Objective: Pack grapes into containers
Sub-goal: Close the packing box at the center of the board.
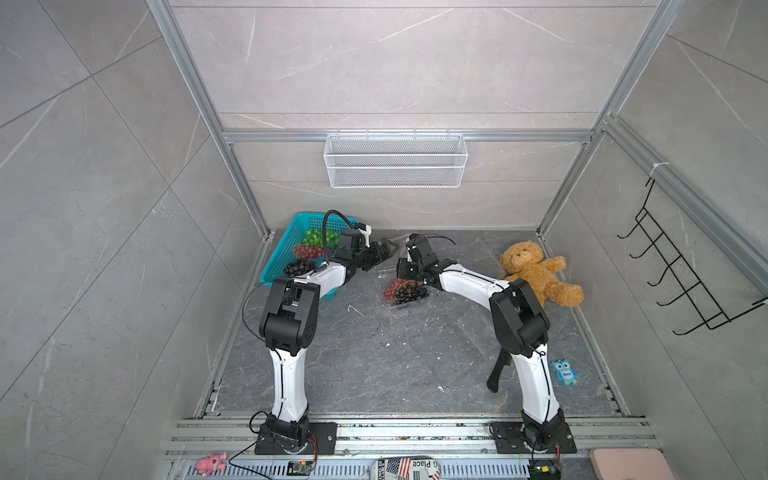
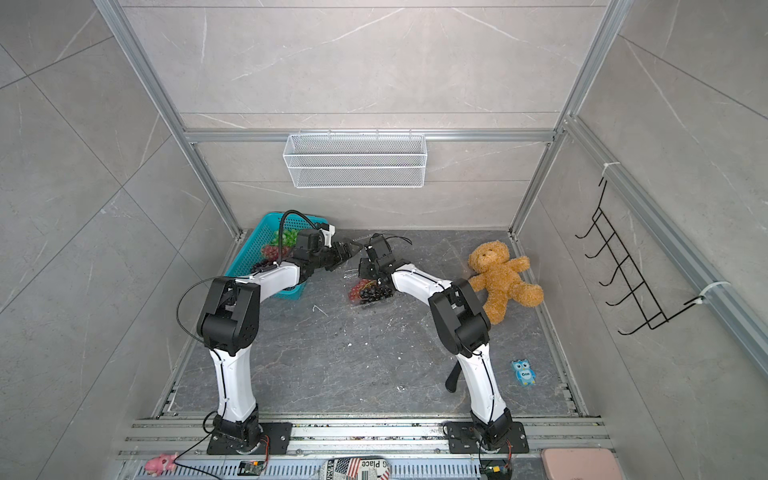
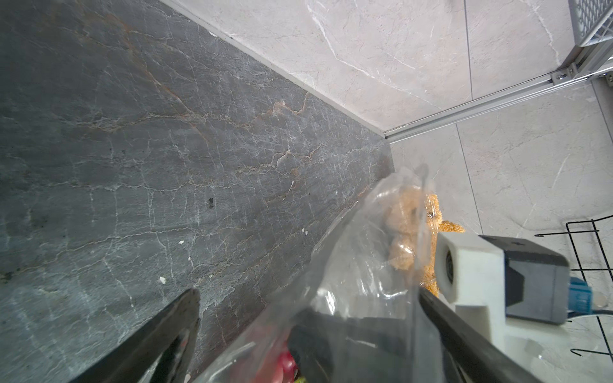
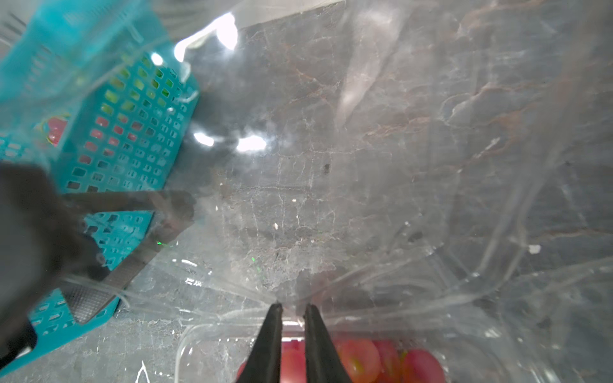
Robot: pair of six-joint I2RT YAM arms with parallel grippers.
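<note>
The right gripper (image 4: 293, 306) has its jaws nearly together on the rim of the raised clear lid (image 4: 365, 165). Directly below it, the clamshell container (image 4: 181, 348) of red and dark grapes (image 1: 405, 292) sits on the desk (image 1: 374, 353). The left gripper (image 1: 384, 251), spread wide, hovers just beside the lid.

Grey marble walls (image 1: 395, 62), dark stone floor (image 1: 374, 357)

A teal perforated basket (image 1: 277, 258) is sitting at the back left of the dark worktop (image 1: 395, 365), a brown teddy bear (image 1: 536, 270) is lying at the back right, and a small blue owl toy (image 1: 565, 372) is lying near the right edge. A white wire basket (image 1: 395, 176) is hanging on the back wall and a black hook rack (image 1: 688, 270) on the right wall.
</note>
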